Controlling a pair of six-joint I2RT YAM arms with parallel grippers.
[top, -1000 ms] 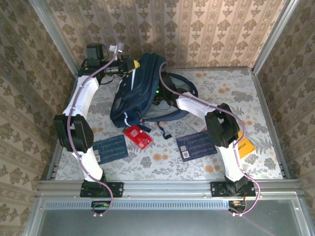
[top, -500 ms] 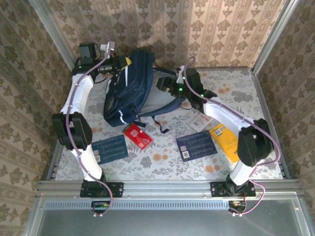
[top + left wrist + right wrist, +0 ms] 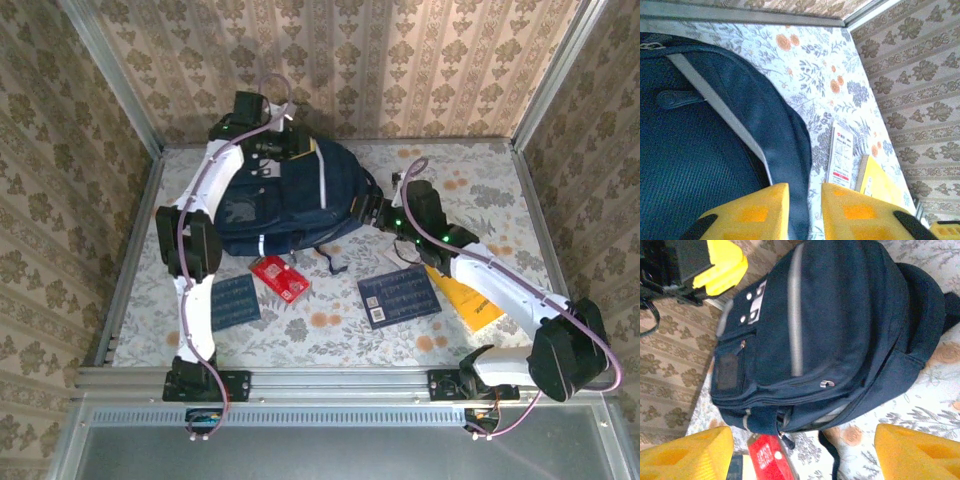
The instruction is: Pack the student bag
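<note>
Floral table [image 3: 330,345] | student bag [image 3: 290,195] | left claw [image 3: 805,192] narrow | right claw [image 3: 802,435] wide, facing patch [image 3: 752,302]

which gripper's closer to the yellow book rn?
Right. The right gripper hangs beside the student bag, on its side nearest the yellow book; the left gripper is over the bag's far edge, the bag between it and the book.

Yellow book [image 3: 462,298] part-hidden under right arm [image 3: 505,285]; student bag [image 3: 690,150] cropped at edge.

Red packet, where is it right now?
The red packet lies left of centre in the top view, just in front of the backpack, with a navy booklet beside it on the left.
</note>
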